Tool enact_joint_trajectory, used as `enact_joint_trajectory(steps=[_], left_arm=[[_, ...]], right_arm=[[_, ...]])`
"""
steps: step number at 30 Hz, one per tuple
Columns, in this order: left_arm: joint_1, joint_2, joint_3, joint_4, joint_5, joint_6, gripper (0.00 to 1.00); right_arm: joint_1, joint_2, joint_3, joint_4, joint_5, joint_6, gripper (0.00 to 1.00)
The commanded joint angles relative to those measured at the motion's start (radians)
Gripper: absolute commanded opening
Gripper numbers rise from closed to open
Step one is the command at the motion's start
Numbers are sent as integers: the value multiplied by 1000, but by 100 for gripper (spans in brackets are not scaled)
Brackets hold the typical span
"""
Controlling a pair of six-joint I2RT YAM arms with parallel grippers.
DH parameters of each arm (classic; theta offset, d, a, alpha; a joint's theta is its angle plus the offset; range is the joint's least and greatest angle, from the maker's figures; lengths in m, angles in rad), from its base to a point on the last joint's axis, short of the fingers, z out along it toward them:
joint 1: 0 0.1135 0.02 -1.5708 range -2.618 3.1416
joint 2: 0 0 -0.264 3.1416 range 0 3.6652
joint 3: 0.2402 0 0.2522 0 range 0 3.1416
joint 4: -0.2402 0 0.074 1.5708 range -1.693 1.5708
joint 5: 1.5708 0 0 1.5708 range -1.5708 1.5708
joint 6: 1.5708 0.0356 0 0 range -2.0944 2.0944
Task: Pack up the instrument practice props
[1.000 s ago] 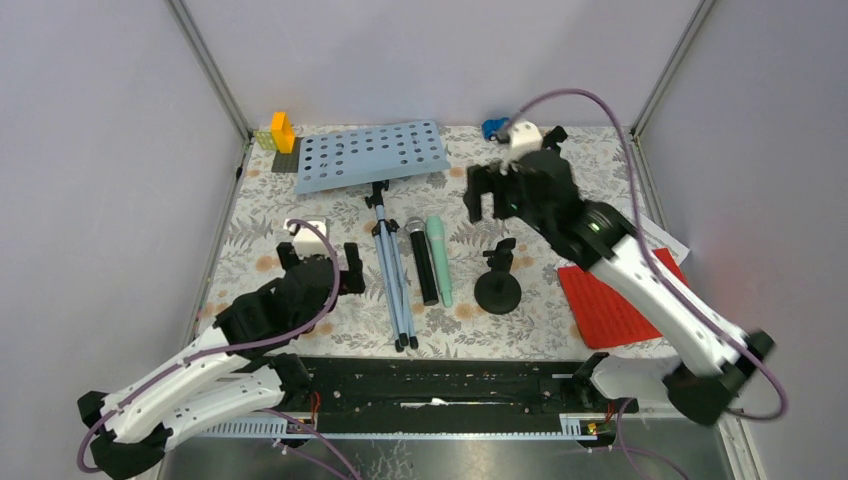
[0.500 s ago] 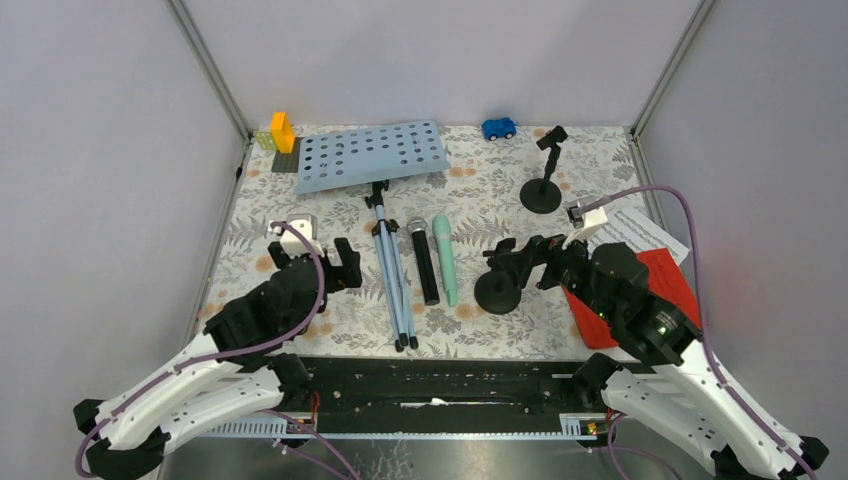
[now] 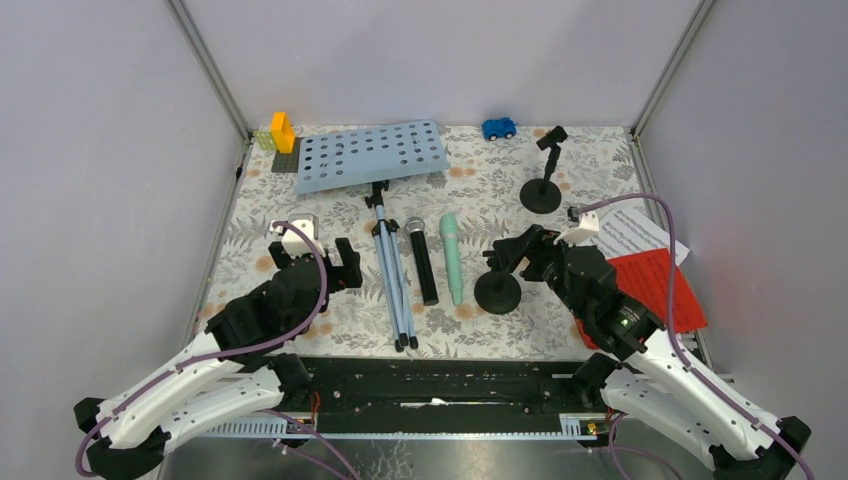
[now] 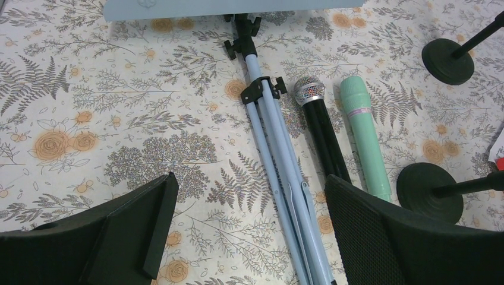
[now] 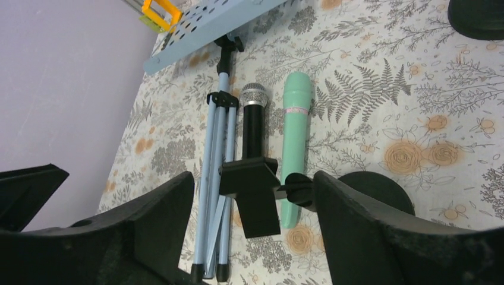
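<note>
Two-fingered right tool (image 3: 520,252) hangs low (jaws spread) flanking mic holder (image 3: 498,292) clip.

Blue rack (image 3: 372,155) lies down beside black microphone (image 3: 425,265) and mint microphone (image 3: 453,260); near holder (image 3: 497,292), far holder (image 3: 541,195) stand upright.

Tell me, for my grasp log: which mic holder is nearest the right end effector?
The near mic holder beside the mint-green microphone, its clip at the right end effector; the far mic holder stands well back.

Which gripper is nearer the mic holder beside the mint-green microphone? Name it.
Right. The right gripper, open, straddles that mic holder; the left gripper sits beyond both microphones and the tripod legs.
</note>
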Motion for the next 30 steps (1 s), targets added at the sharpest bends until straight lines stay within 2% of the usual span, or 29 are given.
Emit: enact_joint_trajectory(steps=[1, 5, 10, 15, 18, 19, 21, 22, 26, 30], left_arm=[[2, -4, -1, 9, -26, 0, 99], [2, -5, 0, 10, -24, 1, 99], [1, -6, -1, 9, -23, 1, 99], [2, -3, 4, -7, -43, -5, 99], [1, -4, 5, -16, -62, -15, 99], [1, -3, 4, -16, -61, -15, 99], [2, 1, 5, -17, -57, -17, 99], [2, 4, 6, -17, -55, -16, 99], [2, 7, 6, -22, -62, -17, 99], [1, -6, 6, -26, -79, -25, 99]], right_arm=[[-2, 23, -20, 122, 72, 36, 75], [-1, 58, -21, 141, 69, 34, 63], [-2, 79, -29, 172, 65, 22, 55], [-2, 89, -43, 223, 80, 7, 41], [-1, 97, -30, 237, 119, -10, 22], [-1, 102, -20, 243, 141, -18, 13], [-1, 126, 20, 259, 192, -53, 3], [-1, 144, 44, 265, 226, -84, 0], [-4, 240, 153, 273, 308, -154, 0], [-40, 362, 230, 328, 288, -168, 0]])
